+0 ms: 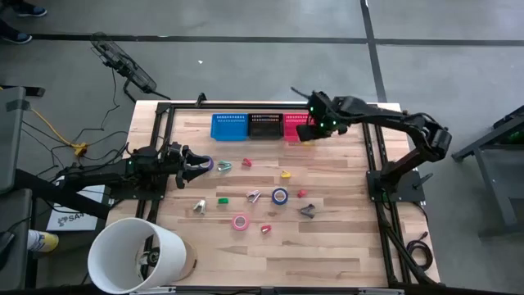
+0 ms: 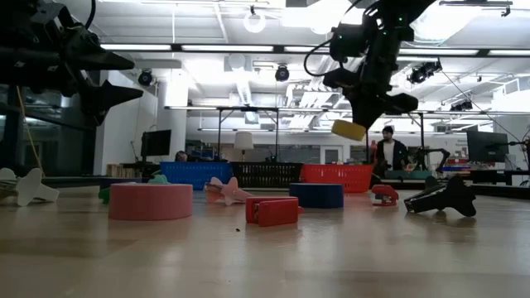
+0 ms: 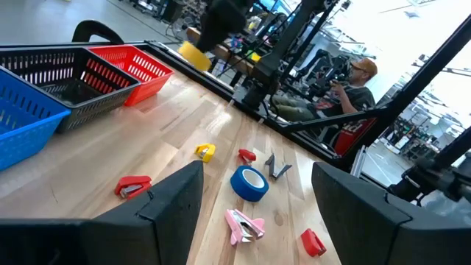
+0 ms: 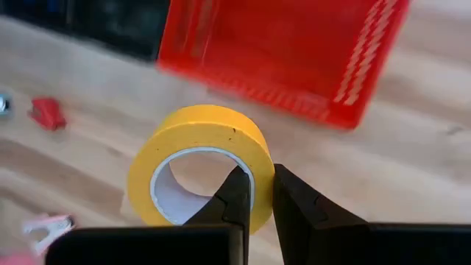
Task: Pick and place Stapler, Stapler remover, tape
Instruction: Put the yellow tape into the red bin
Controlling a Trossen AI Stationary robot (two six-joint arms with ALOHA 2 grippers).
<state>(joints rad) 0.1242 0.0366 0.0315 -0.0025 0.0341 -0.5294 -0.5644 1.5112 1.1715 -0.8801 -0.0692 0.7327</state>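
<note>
My right gripper (image 1: 315, 129) hangs above the table just at the near side of the red basket (image 1: 295, 125), shut on the yellow tape roll (image 4: 199, 140), which shows lifted in the low view (image 2: 349, 130). My left gripper (image 1: 199, 164) is open and raised over the table's left part; the purple tape roll (image 1: 208, 164) shows right at its fingertips, and I cannot tell whether they touch. The blue tape roll (image 1: 280, 196) and the pink tape roll (image 1: 240, 222) lie flat mid-table. A red stapler (image 1: 247, 163) and a dark stapler remover (image 1: 307, 211) rest on the wood. My right gripper pinches the yellow roll's wall (image 4: 259, 158), one finger (image 4: 234, 193) inside the open centre and the other (image 4: 291, 193) outside. The roll is lifted clear of the table, tilted, with its hole facing the wrist camera.
A blue basket (image 1: 229, 125) and a black basket (image 1: 265, 125) stand left of the red one along the far edge. Small pink, red, green and white office items lie scattered mid-table. A big white cylinder (image 1: 139, 254) stands at the near left corner. A person (image 3: 353, 81) sits beyond the table.
</note>
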